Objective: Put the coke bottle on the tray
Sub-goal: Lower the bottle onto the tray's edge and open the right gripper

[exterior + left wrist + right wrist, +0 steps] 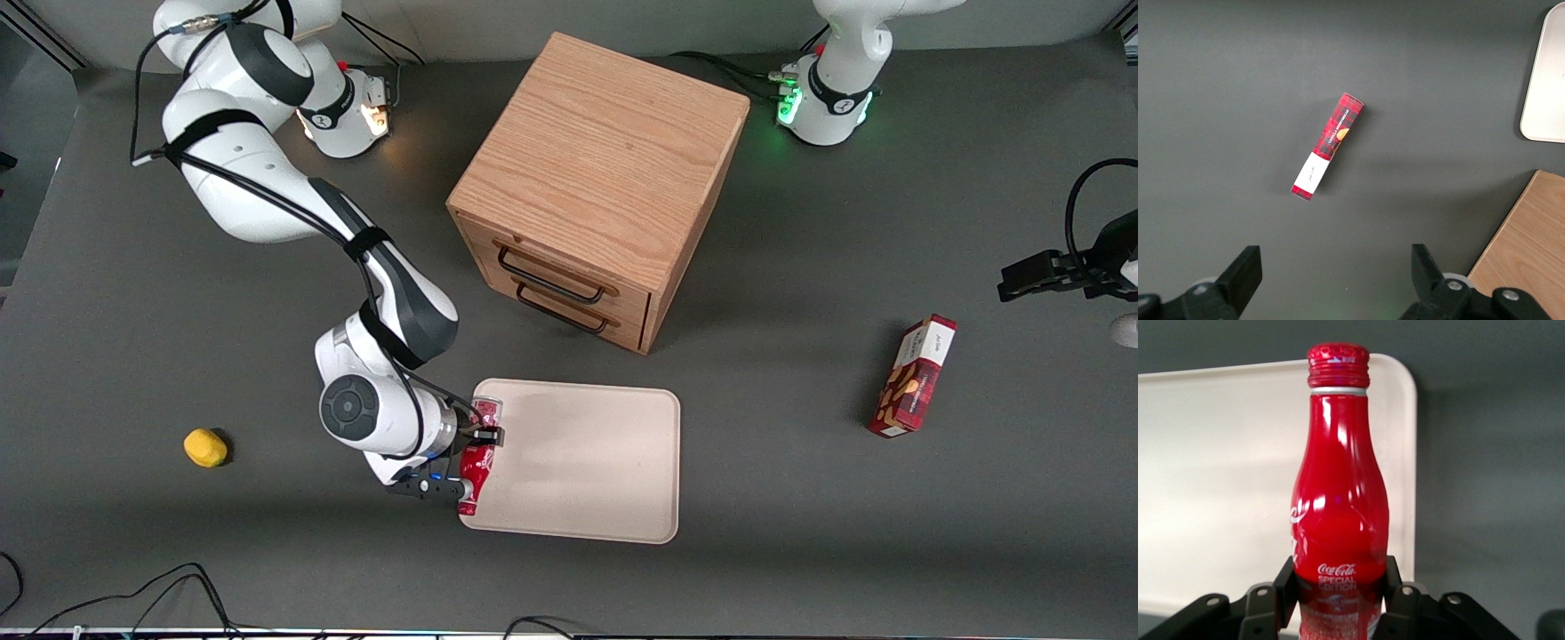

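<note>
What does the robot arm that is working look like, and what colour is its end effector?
The working arm is glossy white with dark grey joint bands, and a black cable is strapped along it. A round grey cap sits at its wrist. Its end effector, beside the tray's edge, is black with two fingers. Its base glows orange.

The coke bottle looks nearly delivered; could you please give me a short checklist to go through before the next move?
1. Grip: gripper shut on the coke bottle, fingers on its lower body: ok.
2. Bottle over the tray: only at the edge toward the working arm's end: not ok, carry it further in.
3. Bottle resting on the tray: not yet, still held up.
4. Landing spot: tray surface bare: ok.
5. Nearby obstacles: wooden drawer cabinet stands apart from the tray, farther from the front camera; snack box and yellow object lie well off: ok.
</note>
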`<state>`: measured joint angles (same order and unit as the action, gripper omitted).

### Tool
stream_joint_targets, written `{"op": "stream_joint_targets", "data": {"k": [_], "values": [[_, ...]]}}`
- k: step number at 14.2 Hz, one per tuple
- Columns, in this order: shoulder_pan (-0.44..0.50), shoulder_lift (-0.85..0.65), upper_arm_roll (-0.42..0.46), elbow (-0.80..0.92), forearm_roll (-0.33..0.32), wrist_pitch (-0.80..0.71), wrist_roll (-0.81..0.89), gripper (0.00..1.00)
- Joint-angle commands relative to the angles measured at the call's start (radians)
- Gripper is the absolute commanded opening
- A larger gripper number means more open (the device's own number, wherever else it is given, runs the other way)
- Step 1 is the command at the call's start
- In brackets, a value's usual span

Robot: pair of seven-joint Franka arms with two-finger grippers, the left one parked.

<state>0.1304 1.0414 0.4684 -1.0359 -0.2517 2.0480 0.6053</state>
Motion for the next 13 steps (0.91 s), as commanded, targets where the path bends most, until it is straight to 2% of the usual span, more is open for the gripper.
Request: {"op": "stream_joint_targets", "data": {"k": [1, 2, 5, 8, 9, 10, 13], "values": [[0.018, 0.016, -0.013, -0.01, -0.038, 0.055, 0.001, 0.14], [0.018, 0.019, -0.014, -0.027, -0.041, 0.075, 0.005, 0.2], [0.027, 0.031, -0.036, -0.043, -0.041, 0.106, 0.03, 0.26], [0.031, 0.032, -0.042, -0.044, -0.041, 0.107, 0.031, 0.48], [0.031, 0.032, -0.043, -0.044, -0.041, 0.107, 0.031, 0.65], [0.031, 0.032, -0.048, -0.044, -0.044, 0.109, 0.031, 1.0], [0.029, 0.029, -0.053, -0.044, -0.067, 0.13, 0.06, 1.0]]}}
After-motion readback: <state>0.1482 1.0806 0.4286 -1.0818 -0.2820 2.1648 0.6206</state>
